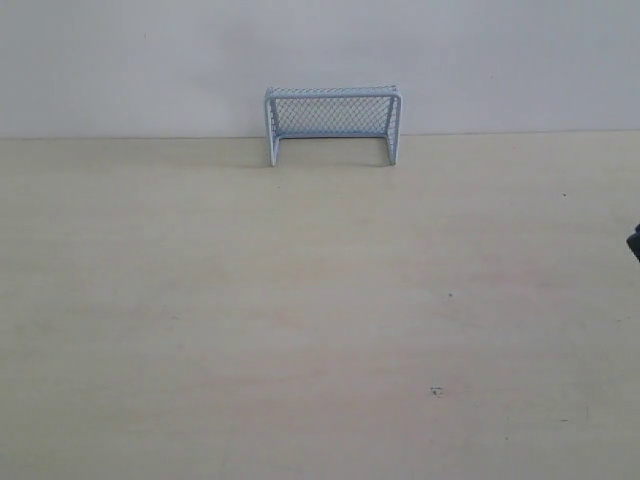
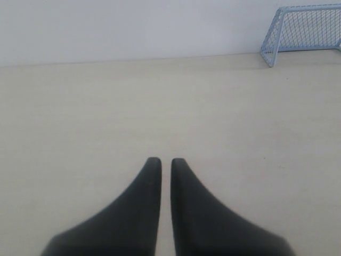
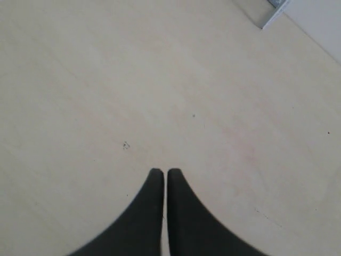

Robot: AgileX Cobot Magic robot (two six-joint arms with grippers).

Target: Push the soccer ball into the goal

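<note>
A pale wooden table [image 1: 300, 320] is seen filling most of the exterior view, with a plain white wall [image 1: 120, 60] behind it. The goal [image 1: 333, 122] is set upright at the top centre of that frame, at the table's far edge against the wall, its open mouth turned toward the camera.

In the left wrist view the goal [image 2: 303, 29] is placed in the upper right corner, well apart from the left gripper [image 2: 165, 161] at the bottom centre. Its far side is cut off by the frame's edge. The left gripper's black fingers are drawn nearly together, with only a narrow slit between them and nothing held.

In the right wrist view only one foot of the goal's frame is caught at the top right. The right gripper [image 3: 165, 172] is shown at the bottom centre, pressed almost closed and empty, over bare table.

A small dark shape [image 1: 635, 242] is cut off by the exterior view's right edge and cannot be identified. A tiny dark speck [image 1: 436, 391] is marked on the table at lower right.

Where the soccer ball lies cannot be told from any view.
</note>
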